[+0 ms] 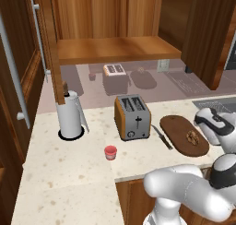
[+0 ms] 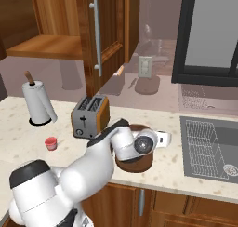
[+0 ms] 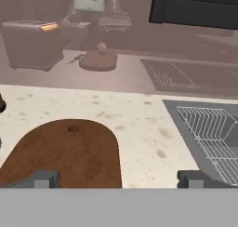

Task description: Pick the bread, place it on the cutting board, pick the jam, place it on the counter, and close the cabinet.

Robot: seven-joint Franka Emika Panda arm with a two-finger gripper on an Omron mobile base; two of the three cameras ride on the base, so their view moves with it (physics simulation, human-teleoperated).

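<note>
The bread [image 1: 193, 137], a small dark-brown knot, lies on the oval dark-brown cutting board [image 1: 177, 127] to the right of the toaster. The jam [image 1: 110, 152], a small red jar, stands on the counter [image 1: 69, 173] in front of the toaster; it also shows as the jam [image 2: 51, 143] in the right base view. The cabinet [image 1: 115, 49] above hangs open, with its doors swung out. My gripper [image 3: 118, 179] is open and holds nothing. It hovers low over the cutting board [image 3: 65, 151], with its fingertips [image 3: 44, 178] spread wide. My gripper [image 2: 163, 138] points toward the back wall.
A toaster [image 1: 132, 116] and a paper-towel roll [image 1: 71, 115] stand on the counter's back half. A knife [image 1: 161, 136] lies between toaster and board. A sink with a wire rack [image 2: 209, 147] is to the right. An open cabinet door [image 2: 104, 35] juts out overhead.
</note>
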